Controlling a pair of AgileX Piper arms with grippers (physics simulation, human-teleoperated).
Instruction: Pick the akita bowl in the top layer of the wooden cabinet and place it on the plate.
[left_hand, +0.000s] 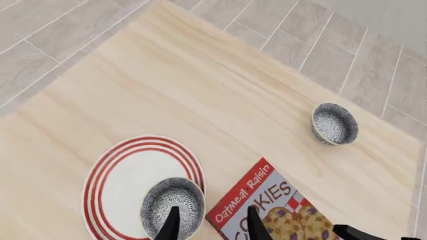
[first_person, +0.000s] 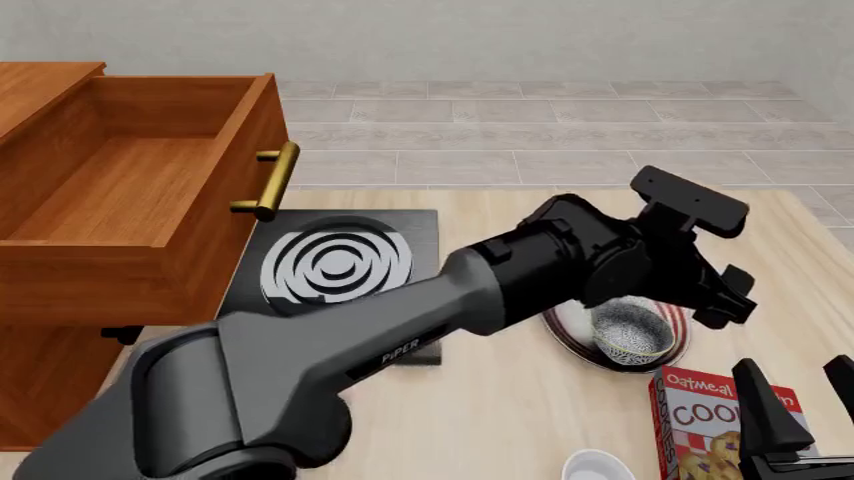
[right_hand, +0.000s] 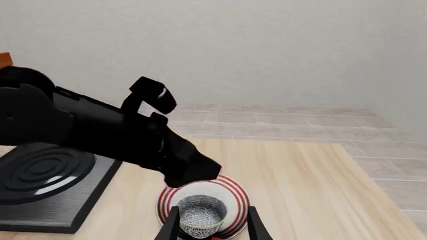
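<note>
**Now the bowl sits on the plate, just under the left fingers**

Left wrist view: the left gripper (left_hand: 212, 226) shows two dark fingertips (left_hand: 171, 224) standing well apart, with nothing between them. The akita bowl (left_hand: 172, 206) lies beneath one tip rather than centred in the gap. It is upright, resting inside the plate (left_hand: 123, 182) near the rim on the side of the cookie box (left_hand: 267, 210). The other tip hangs over that box. A second speckled bowl (left_hand: 333, 123) stands far beyond the fingers on the table (left_hand: 200, 90).

Front view: the left arm reaches across to the plate (first_person: 677, 322), and its gripper (first_person: 721, 292) hangs just above and past the akita bowl (first_person: 630, 333). I cannot tell here whether any finger touches the bowl. The top layer (first_person: 134, 190) of the wooden cabinet (first_person: 54, 390) is pulled out and shows no bowl inside. The right gripper (first_person: 797, 395) waits nearby with its fingers spread, holding nothing.

Right wrist view: the akita bowl (right_hand: 200, 212) lies straight ahead between the right gripper's (right_hand: 213, 226) parted fingers (right_hand: 172, 222), on the plate (right_hand: 235, 192).

By my reading the placing looks done. What remains is for the left arm, the nearer one, to lift straight up and clear the bowl's rim.
</note>
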